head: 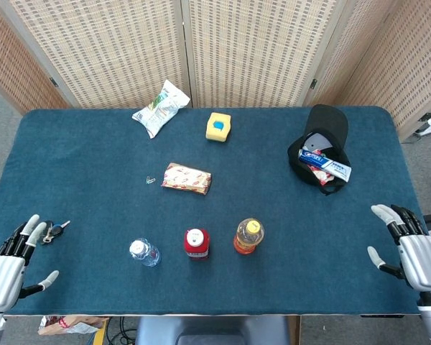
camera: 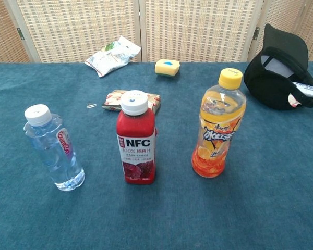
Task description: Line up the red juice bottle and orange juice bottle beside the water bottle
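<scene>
Fingers spread and palm bare, the right robot hand (head: 411, 251) hovers over the near right edge of the desk (head: 93, 165), holding nothing and touching nothing. The left robot hand (head: 11, 262) sits at the near left corner the same way, fingers apart and nothing in its grasp; a small bunch of keys (head: 52, 231) lies just beside its fingertips, apart from them. Neither robot hand shows in the chest view.

Between the two, well apart from both, three bottles stand upright in a row: the water bottle (camera: 53, 148) nearest the left robot hand, the red juice bottle (camera: 136, 139) in the middle, and the orange juice bottle (camera: 217, 125) nearest the right robot hand. None touches its neighbour.

Farther out from the right robot hand lies a black cap (head: 322, 147) with packets in it. Beyond the row rest a wrapped snack bar (head: 187, 178), a yellow sponge (head: 218, 126) and a crumpled bag (head: 160, 108).
</scene>
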### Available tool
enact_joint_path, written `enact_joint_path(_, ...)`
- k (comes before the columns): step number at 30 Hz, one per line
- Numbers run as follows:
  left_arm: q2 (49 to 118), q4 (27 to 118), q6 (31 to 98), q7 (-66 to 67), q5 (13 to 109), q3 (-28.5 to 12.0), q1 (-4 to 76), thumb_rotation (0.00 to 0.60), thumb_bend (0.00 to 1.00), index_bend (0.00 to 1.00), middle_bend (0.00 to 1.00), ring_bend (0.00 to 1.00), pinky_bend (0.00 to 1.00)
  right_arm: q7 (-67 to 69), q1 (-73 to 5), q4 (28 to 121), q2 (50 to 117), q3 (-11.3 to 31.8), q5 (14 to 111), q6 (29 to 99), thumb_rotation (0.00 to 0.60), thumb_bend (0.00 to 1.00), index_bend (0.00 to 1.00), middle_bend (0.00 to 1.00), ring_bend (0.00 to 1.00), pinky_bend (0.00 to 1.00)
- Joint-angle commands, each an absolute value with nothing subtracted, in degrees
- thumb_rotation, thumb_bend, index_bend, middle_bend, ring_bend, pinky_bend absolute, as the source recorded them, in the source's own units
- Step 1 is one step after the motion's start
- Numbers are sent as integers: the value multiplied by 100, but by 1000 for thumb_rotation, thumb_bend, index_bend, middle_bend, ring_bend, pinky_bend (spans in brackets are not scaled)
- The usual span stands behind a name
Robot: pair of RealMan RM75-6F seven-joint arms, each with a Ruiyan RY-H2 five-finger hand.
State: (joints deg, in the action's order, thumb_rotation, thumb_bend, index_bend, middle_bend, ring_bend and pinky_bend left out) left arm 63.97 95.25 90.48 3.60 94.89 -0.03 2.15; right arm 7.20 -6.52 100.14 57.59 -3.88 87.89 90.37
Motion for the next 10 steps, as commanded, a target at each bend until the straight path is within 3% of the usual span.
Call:
enact_joint_path(1,6407,9537,9033,383,9525,19,232,600,162,0,0,0,158,798,-577,9872,5812,-418,8994,9097,600,366,161,155,76,106)
enact_joint_path(10,6367,9657,8930,507,9497,42,277,600,163,0,0,0,158,899,-491,9677,5981,-405,9279,9080,600,366,161,154,76,106)
